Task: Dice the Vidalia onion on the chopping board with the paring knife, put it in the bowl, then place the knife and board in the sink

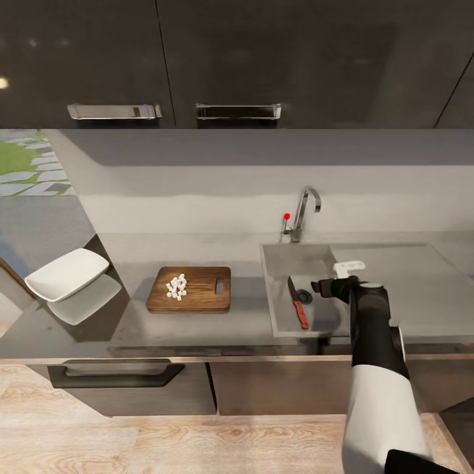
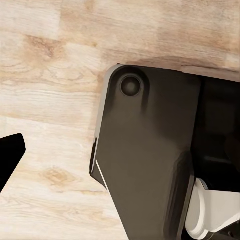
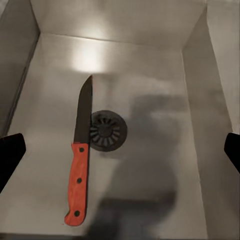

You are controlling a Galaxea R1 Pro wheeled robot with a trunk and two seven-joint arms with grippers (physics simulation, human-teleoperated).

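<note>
One paring knife (image 3: 80,165) is lying flat in the sink (image 1: 280,316) right of frame centre, its blade beside the round drain (image 3: 106,131). The right pincer (image 1: 317,287) is hovering above it, open and empty. Diced onion (image 1: 176,287) is sitting on the chopping board (image 1: 204,299), centre. The bowl (image 1: 67,274) is standing empty, far left.

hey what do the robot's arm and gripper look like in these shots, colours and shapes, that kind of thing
In the head view the right arm has a smooth white lower segment, then a glossy black rounded segment toward the wrist. The right gripper ends in black fingers. In the right wrist view its fingertips show as plain black wedges. No cables or markings are visible. The left wrist view shows a black finger tip of the left gripper.
</note>
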